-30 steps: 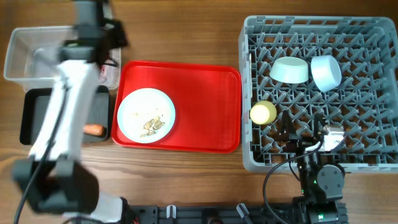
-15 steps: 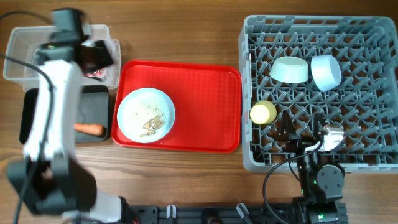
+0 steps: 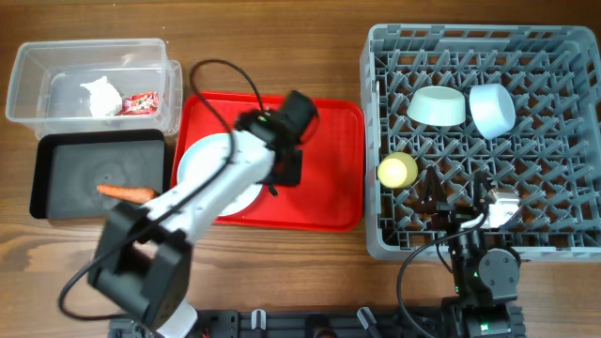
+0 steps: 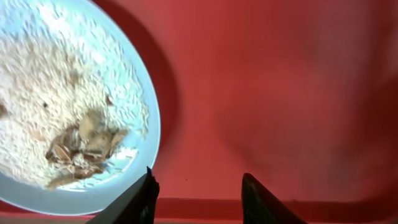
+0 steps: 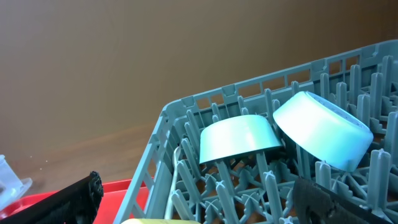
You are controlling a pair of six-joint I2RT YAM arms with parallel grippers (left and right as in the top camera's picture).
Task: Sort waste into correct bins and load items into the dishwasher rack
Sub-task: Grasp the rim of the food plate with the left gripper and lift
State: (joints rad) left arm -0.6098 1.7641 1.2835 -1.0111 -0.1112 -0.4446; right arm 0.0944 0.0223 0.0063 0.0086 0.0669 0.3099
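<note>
The round white plate [image 3: 202, 164] with beige food scraps [image 4: 81, 146] lies on the red tray [image 3: 329, 141]. My left gripper [image 3: 282, 178] is open and empty, low over the tray at the plate's right rim [image 4: 199, 196]. The clear tub [image 3: 28, 70] holds the white napkin [image 3: 99, 94] and the red-and-white wrapper [image 3: 141, 101]. The black tray [image 3: 56, 155] holds the carrot [image 3: 127, 192]. The grey rack [image 3: 563, 42] holds the pale green dish [image 3: 437, 105], the pale blue bowl [image 3: 491, 108] and the yellow cup [image 3: 397, 170]. My right gripper [image 3: 457, 202] is open and empty at the rack's front edge [image 5: 202, 199]. The spoon is not clearly seen.
The right wrist view shows the green dish [image 5: 239, 140] and the blue bowl [image 5: 323, 130] upside down on the pegs. The red tray's floor lies just under my left fingers. Bare wooden table [image 3: 282, 272] lies in front of the tray.
My left arm has swung from the clear tub at the far left over to the red tray. The wrapper now lies in the tub. The right arm has not moved.
</note>
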